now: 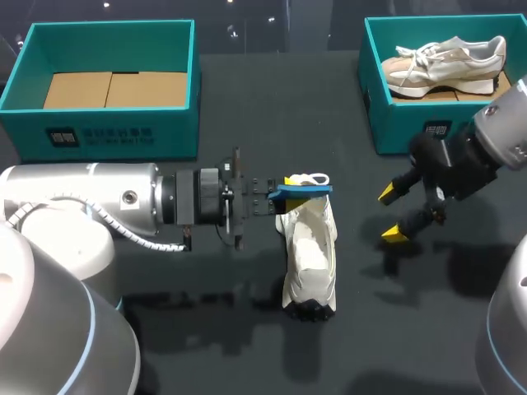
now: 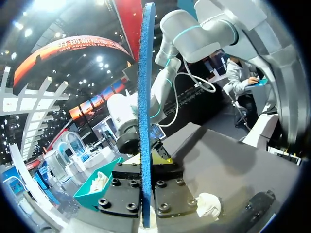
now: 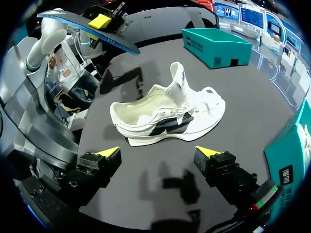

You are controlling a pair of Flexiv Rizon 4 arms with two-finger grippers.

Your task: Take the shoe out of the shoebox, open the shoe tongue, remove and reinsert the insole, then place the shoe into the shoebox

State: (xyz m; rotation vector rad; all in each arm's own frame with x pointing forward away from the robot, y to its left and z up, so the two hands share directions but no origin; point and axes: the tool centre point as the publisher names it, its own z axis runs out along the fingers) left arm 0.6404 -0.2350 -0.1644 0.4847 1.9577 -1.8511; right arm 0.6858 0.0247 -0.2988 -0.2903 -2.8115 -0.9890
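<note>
Dark counter (image 1: 247, 354) with two teal shoeboxes at its far edge: the left shoebox (image 1: 111, 136) has a cardboard floor, and the right shoebox (image 1: 408, 127) contains a beige shoe (image 1: 445, 62). At mid-counter, outside both boxes, lies the white shoe (image 1: 309, 255). Over one end of it the left tool (image 1: 284, 197) clamps the blue insole (image 1: 305, 190). Beside the shoe, the right tool (image 1: 390, 214) stands wide open, holding nothing.

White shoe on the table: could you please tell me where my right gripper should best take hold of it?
Probably the heel collar rim of the white shoe, coming from the side of the open right gripper. The shoe's mouth gapes wide with the tongue raised, so one finger can slip inside and one outside.
</note>
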